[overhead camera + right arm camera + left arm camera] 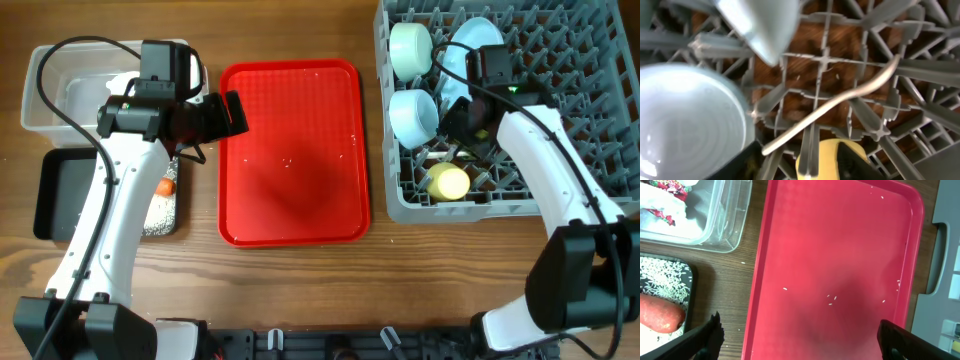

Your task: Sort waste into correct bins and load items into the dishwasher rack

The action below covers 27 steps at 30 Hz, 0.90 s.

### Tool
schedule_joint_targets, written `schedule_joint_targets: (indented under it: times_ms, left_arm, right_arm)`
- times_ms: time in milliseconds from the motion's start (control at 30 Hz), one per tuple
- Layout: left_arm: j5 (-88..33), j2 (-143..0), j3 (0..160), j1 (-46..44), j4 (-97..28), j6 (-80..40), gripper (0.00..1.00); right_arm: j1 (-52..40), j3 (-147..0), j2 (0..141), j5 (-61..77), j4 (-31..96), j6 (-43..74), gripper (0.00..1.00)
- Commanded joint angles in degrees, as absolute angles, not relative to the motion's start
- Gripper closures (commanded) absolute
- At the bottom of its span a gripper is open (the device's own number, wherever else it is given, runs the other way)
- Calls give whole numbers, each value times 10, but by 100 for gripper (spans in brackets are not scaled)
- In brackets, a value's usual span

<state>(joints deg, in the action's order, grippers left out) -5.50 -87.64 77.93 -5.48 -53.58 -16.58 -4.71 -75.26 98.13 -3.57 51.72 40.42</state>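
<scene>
My left gripper [238, 112] [800, 340] is open and empty above the left part of the flat red tray [840, 240]. The clear tub [725, 225] holds crumpled white paper with a red-printed wrapper [665, 200]. The black tray [60, 195] holds white rice [662, 277] and the orange carrot [657, 315]. My right gripper [462, 130] [802, 162] is open low inside the grey dishwasher rack [590, 40]. The white spoon [830, 105] lies across the rack grid just ahead of it. The yellow cup [825, 160] [448, 182] sits below, between the fingers. Two light-blue bowls [410, 45] [413, 115] and the plate [478, 50] stand in the rack.
A few rice grains [832, 298] lie on the red tray [290, 150]. My left arm crosses over the black tray and part of the clear tub [50, 90]. The rack's grey handle [940, 260] shows beyond the tray's far edge.
</scene>
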Motion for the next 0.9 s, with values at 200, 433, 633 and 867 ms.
schedule_joint_targets:
  times_ms: [200, 433, 633, 867]
  left_arm:
    - [-60, -867, 788, -54, -534, -156, 0]
    - [-60, -867, 788, -54, -534, -156, 0]
    - [-60, -867, 788, -54, -534, -156, 0]
    - [-60, -867, 788, -54, -534, -156, 0]
  right_arm:
    - [-46, -753, 663, 140, 636, 154, 0]
    - [-46, -753, 503, -16, 644, 90, 0]
    - [-46, -753, 445, -78, 630, 89, 0]
    - [-43, -656, 337, -96, 503, 72, 0]
